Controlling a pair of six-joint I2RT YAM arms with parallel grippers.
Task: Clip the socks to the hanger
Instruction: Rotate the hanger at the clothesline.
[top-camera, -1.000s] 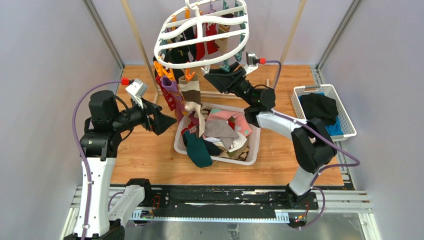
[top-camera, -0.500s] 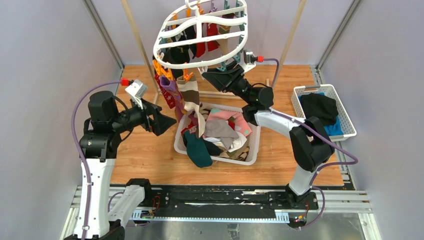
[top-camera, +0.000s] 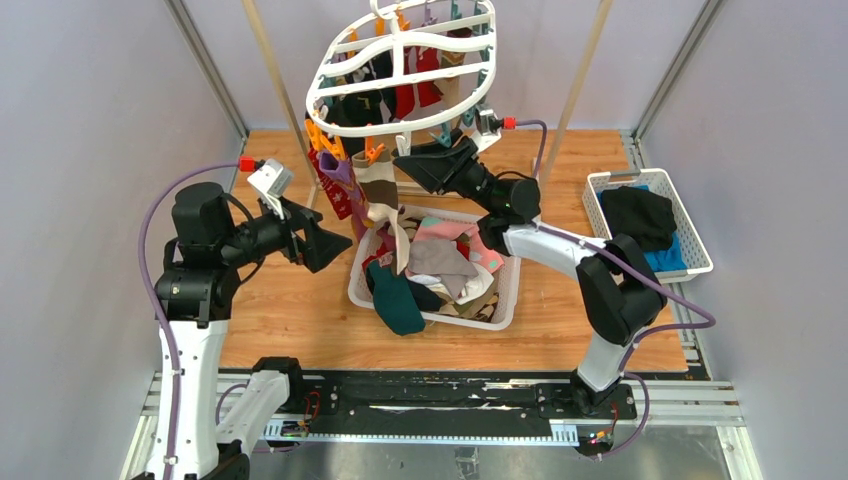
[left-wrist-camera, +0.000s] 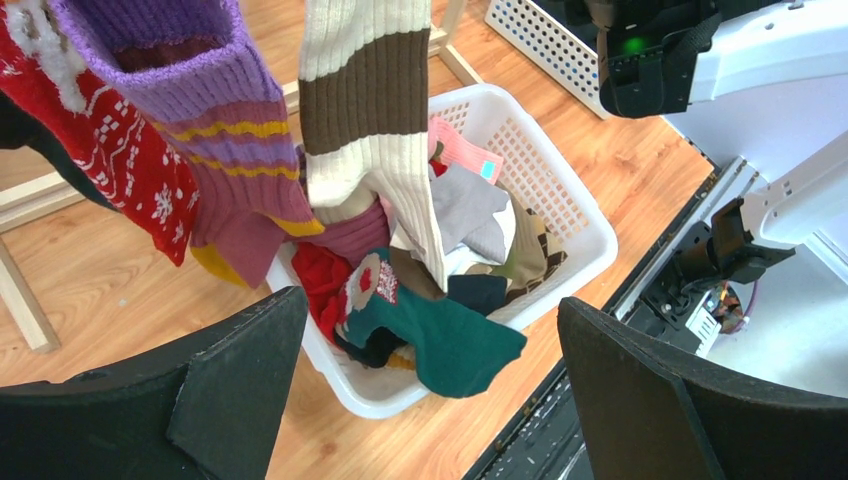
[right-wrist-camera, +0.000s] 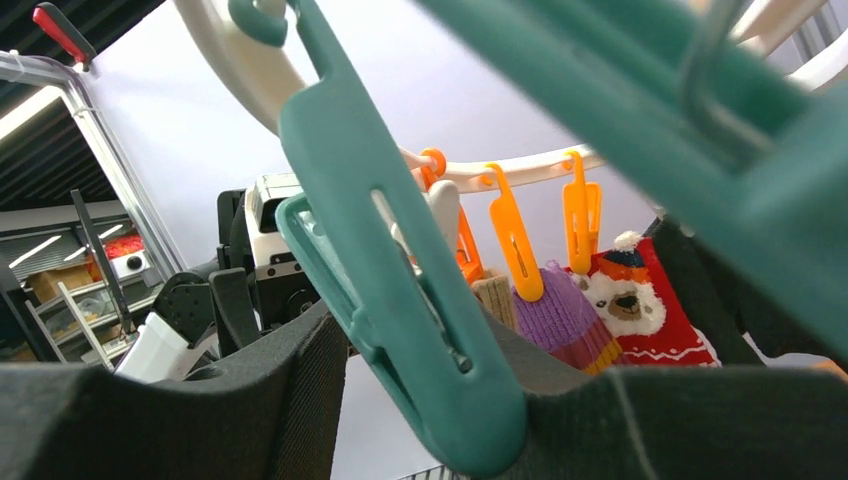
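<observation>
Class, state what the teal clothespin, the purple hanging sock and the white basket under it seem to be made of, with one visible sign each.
Teal clothespin: moulded plastic, smooth with slight sheen, by its crisp slot. Purple sock: thick knitted yarn, matte and fuzzy; ribbed cuff shows. White basket: likely rigid plastic, with a regular moulded grid of holes.

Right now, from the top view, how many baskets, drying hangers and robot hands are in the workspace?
White slotted plastic baskets: 2, sock basket and clothes basket
White oval plastic drying hanger: 1
Black robot hands: 2, left hand and right hand
Total: 5
</observation>
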